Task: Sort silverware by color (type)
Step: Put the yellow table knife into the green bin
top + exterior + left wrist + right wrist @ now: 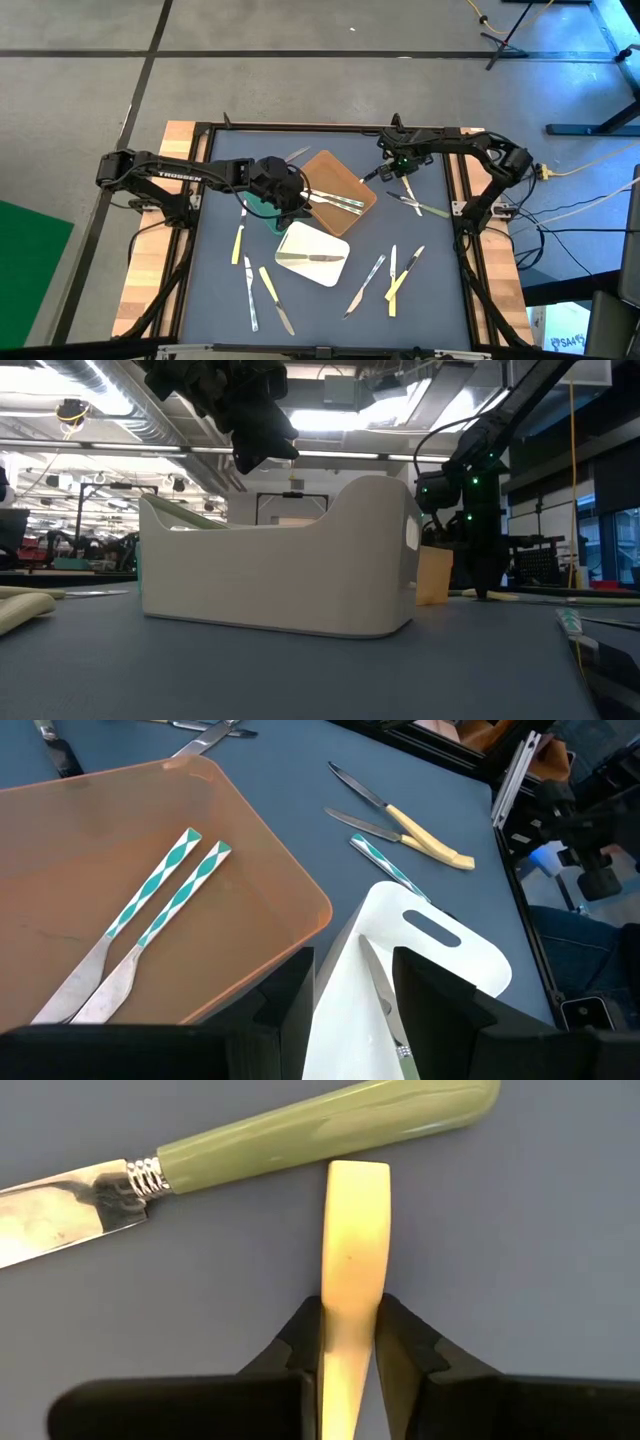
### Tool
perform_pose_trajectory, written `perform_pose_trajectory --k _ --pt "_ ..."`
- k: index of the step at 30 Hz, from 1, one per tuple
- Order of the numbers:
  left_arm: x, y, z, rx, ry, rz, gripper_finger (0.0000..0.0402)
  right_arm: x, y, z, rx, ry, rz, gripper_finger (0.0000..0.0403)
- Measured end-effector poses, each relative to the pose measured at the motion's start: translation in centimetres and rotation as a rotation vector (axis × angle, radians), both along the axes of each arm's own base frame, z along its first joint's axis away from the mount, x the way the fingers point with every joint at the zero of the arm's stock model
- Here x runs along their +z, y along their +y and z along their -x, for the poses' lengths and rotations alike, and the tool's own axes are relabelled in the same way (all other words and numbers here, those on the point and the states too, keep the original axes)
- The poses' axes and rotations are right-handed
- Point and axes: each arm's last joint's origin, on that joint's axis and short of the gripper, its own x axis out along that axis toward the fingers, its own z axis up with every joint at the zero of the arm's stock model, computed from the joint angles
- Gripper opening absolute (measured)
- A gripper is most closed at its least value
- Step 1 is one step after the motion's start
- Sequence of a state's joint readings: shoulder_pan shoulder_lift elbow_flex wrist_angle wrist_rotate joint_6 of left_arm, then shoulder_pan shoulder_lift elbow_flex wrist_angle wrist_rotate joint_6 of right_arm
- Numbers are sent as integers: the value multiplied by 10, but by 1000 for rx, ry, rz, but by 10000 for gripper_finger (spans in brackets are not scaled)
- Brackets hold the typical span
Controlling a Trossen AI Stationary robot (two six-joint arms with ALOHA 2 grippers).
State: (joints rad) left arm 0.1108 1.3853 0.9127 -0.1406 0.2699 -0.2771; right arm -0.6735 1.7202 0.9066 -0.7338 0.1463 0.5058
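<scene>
Sorting status: you are early on; most pieces lie loose on the blue-grey table [220,290].
Brown tray [250,880]: you have two silvery knives with teal-and-white patterned handles [165,895] inside.
White handled tray [312,255]: one metal knife [310,258] lies in it.
Left gripper [350,1010]: it hovers over the white tray's edge, jaws apart, holding nothing.
Right gripper [350,1342]: its jaws are clamped on a pale yellow handle [355,1250], just beside a pale green-handled knife [300,1135].
Left to do: you have yellow, green and patterned cutlery scattered across the table.
</scene>
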Motion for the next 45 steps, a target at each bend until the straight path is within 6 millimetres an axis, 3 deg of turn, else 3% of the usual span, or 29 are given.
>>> perform_pose_trajectory --k 7,28,45 --pt "0 0 0 0 0 -1 131 5 0 1 34 -10 18 44" --pt "0 2 0 41 0 -65 131 57 -3 0 79 -215 276 38" --pt "13 13 -7 327 -136 -262 131 122 -6 -15 220 -773 503 38"
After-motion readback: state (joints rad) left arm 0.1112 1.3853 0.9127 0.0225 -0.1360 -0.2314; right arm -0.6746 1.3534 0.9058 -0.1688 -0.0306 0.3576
